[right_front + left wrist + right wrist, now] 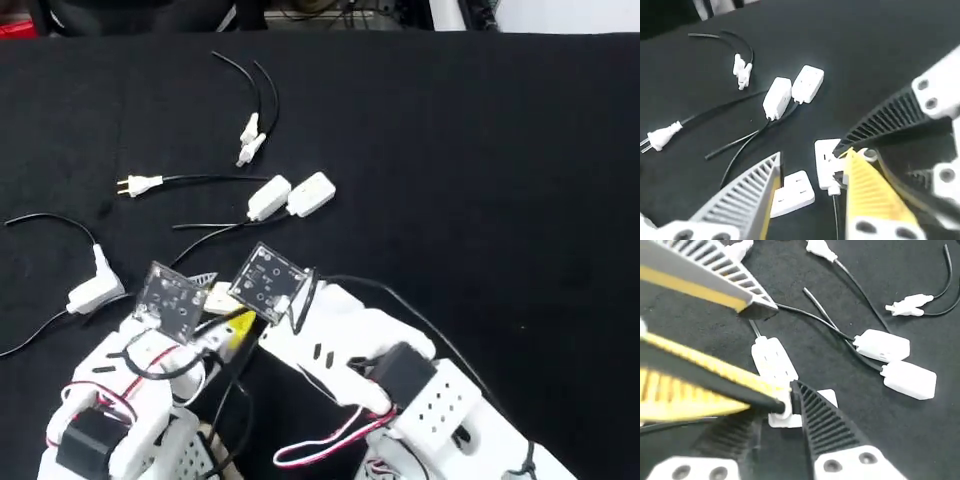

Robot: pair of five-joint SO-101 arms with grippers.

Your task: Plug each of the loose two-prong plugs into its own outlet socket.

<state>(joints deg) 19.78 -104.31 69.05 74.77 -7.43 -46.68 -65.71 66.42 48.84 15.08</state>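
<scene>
Left gripper (813,153) stood open around an outlet socket (826,162), probably light and rigid, best pinched across its sides; right gripper (779,406) shut.

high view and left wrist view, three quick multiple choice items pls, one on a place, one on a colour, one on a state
1. In the high view, where does the lone two-prong plug lie relative to the pair of white blocks?
A. to their left
B. to their right
C. on top of them

2. What colour are the cables on the plugs?
A. red
B. yellow
C. black

3. In the left wrist view, how do the left gripper fingers stand?
A. pressed together
B. wide apart
C. closed on the lone plug

Answers:
1 A, the plug sits toward the left side of the table, with its cable running right toward the blocks.
2 C, every plug cable is a thin black line on the table.
3 B, a broad gap of table separates the grey finger from the yellow one.
</scene>
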